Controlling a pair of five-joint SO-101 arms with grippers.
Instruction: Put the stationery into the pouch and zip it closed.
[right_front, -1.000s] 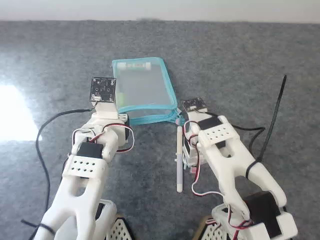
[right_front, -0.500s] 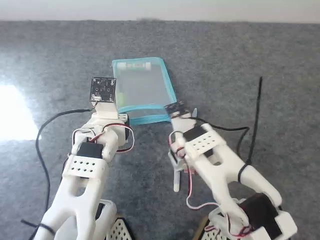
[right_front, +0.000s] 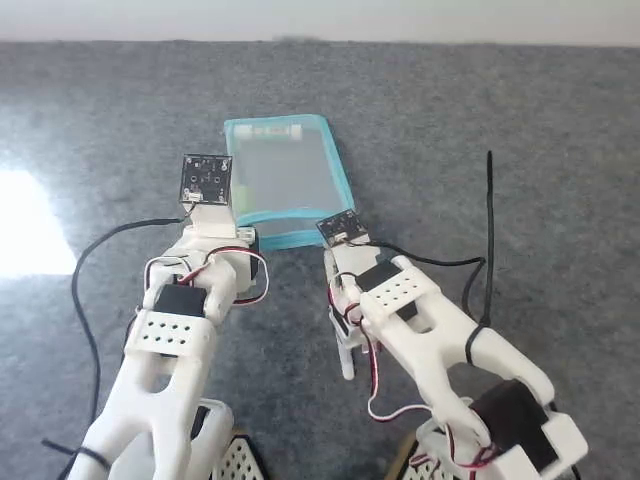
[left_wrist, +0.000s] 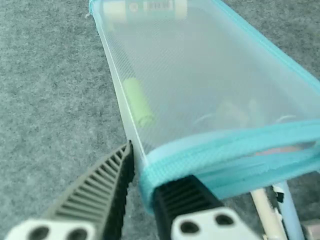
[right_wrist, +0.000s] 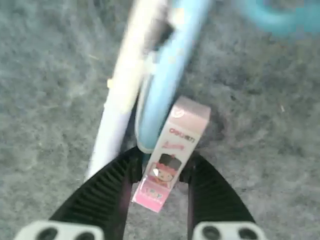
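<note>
The right arm has swung left toward the pouch's mouth since a second ago and now covers most of the long white pen (right_front: 347, 365) it stood beside. Its right hand (right_wrist: 162, 161) pinches a small pink-and-white boxed eraser (right_wrist: 172, 132) by the flat long sides, low over the table, with the white pen and a pale blue pen (right_wrist: 167, 70) just beside it. The eraser looks light and stiff, a card sleeve that might crush or twist if taken by the corners, so the present hold seems the sound one. The left hand (left_wrist: 145, 169) is pressed together on the near corner of the translucent mesh pouch with turquoise zip edging (left_wrist: 215, 85), which lies flat with a green marker (left_wrist: 137, 102) inside. The pouch looks soft and floppy, best held at the rim. The grey speckled table (right_front: 520, 110) looks matte and grippy, with a bright glare patch (right_front: 20, 220) at one side and a pale wall (right_front: 400, 20) behind
</note>
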